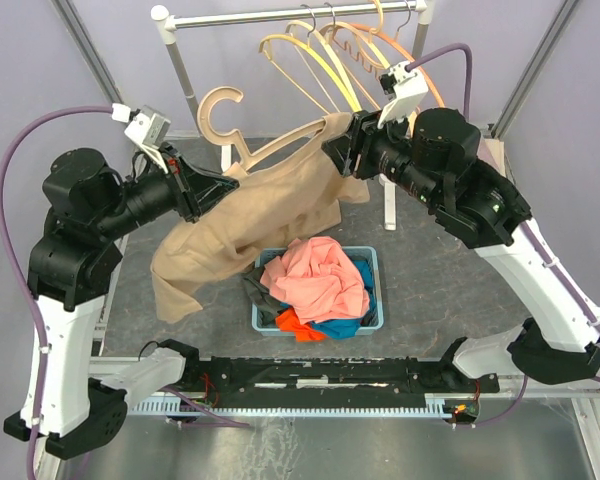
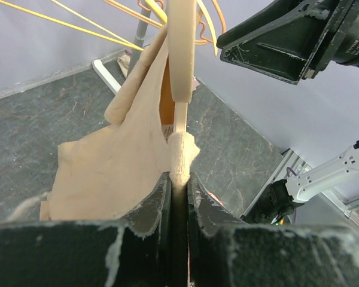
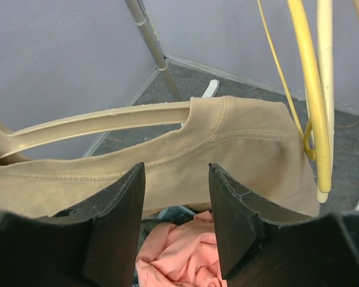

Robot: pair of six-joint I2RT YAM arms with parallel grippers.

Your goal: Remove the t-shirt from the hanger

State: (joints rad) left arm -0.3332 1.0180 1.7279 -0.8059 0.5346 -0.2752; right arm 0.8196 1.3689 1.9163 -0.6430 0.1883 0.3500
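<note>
Holding the hanger up in the air between both arms, above the worktop, shirt not off yet. My left fingers are pressed together on the shoulder of the hanger just beside the hook, right where a ribbed edge of the t-shirt bunches over it; I can't tell if some cloth is caught in the pinch as well. My right fingers are spread and hold nothing. They sit just in front of the other shoulder of the shirt, with the tan cloth showing through the gap between them. On that side the bare hanger arm sticks out of the neck hole, so the collar looks partly slid along it. The rest of the shirt hangs down from the hanger to the left of the basket of clothes. Progress guess: early to middle. Hanger is off the rail and in hand; what's left is grabbing the shoulder cloth with the right, pulling it off the hanger end, then freeing the left side.
</note>
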